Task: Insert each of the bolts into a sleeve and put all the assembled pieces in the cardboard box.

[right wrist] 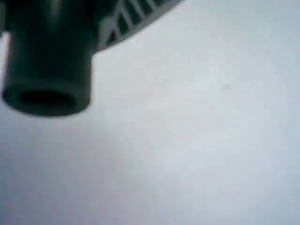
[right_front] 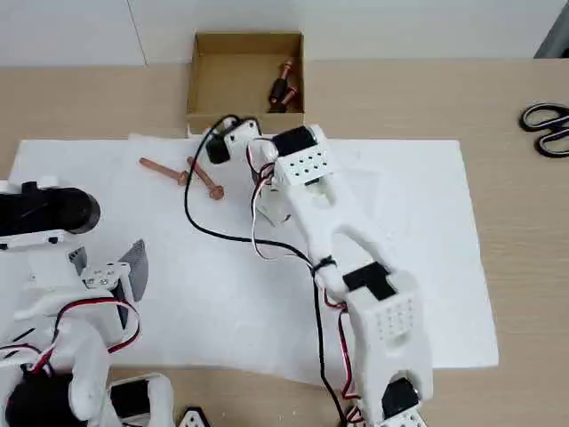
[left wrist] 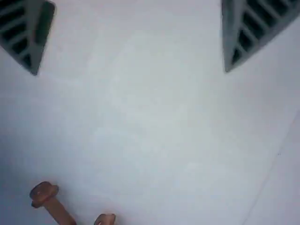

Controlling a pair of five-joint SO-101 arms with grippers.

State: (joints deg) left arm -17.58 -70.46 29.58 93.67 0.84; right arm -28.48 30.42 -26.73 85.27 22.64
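Observation:
Two copper-coloured bolts (right_front: 161, 169) (right_front: 205, 179) lie on the white sheet (right_front: 400, 267) in front of the cardboard box (right_front: 201, 82). Inside the box rest assembled pieces (right_front: 283, 87). My right gripper (right_front: 229, 140) hangs just in front of the box, right of the bolts, shut on a black sleeve (right_front: 218, 151). The right wrist view has that sleeve (right wrist: 47, 61) upright over the sheet, beside one grey finger (right wrist: 136, 16). My left gripper (right_front: 107, 262) stands open at the near left, holding nothing. Its wrist view has the gripper (left wrist: 131, 42) over bare sheet and two bolt heads (left wrist: 44, 194) (left wrist: 104, 219) at the edge.
Scissors (right_front: 547, 124) lie on the wooden table (right_front: 516, 222) at the far right, off the sheet. The right arm's body (right_front: 356, 267) and its black cable (right_front: 191, 213) cross the middle of the sheet.

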